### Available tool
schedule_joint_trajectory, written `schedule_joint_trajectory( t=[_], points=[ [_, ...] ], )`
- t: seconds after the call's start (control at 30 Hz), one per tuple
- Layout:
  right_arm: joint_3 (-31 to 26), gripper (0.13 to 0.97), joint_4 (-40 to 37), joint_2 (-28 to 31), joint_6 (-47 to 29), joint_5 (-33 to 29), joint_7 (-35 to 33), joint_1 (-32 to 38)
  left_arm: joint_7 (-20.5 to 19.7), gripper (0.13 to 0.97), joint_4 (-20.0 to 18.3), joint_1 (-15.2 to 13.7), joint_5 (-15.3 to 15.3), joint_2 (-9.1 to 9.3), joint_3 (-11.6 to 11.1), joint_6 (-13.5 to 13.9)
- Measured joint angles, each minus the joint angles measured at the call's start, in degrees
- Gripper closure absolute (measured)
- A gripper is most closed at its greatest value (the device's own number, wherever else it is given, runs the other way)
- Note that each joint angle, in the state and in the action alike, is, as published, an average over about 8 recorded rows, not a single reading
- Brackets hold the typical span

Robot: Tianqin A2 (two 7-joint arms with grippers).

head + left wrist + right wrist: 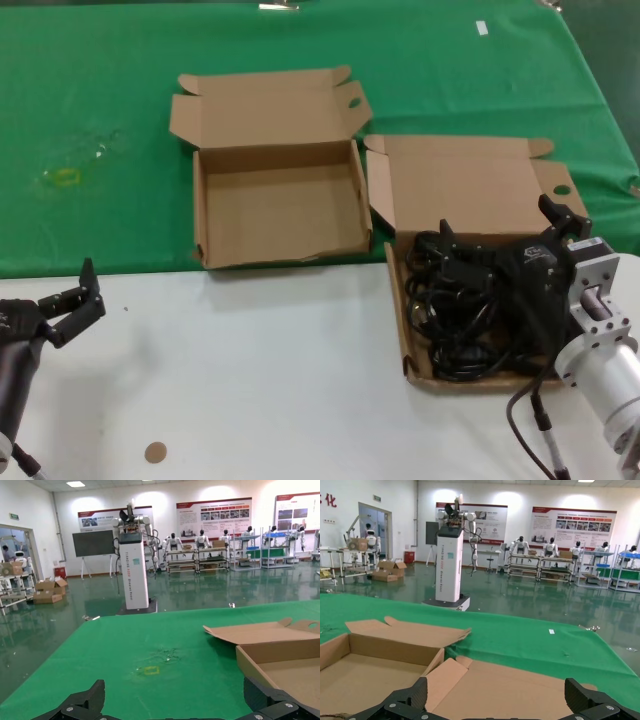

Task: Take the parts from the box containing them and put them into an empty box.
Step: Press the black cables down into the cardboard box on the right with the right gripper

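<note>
Right gripper (505,232) hangs low over the shallow box (410,335), fingers spread wide above the black cables (462,310) — nothing grasped. The tangle lies mostly lengthwise, near edge to lid. Left gripper (72,300) hangs still above the white table (250,380), fingers apart. Farther back on the green cloth (100,100), the deeper box (200,215) stands open — bare inside.

Head camera looks down; both wrist cameras (low, level) share the empty box (280,205).
</note>
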Motion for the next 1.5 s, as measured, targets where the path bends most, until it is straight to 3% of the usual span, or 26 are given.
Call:
schedule_joint_trajectory(
  t=[1.5],
  points=[
    [0.0, 0.129, 0.0, 0.0, 0.0, 0.0, 0.0, 0.0, 0.0, 0.133, 0.0, 0.0, 0.0, 0.0, 0.0, 0.0]
  ],
)
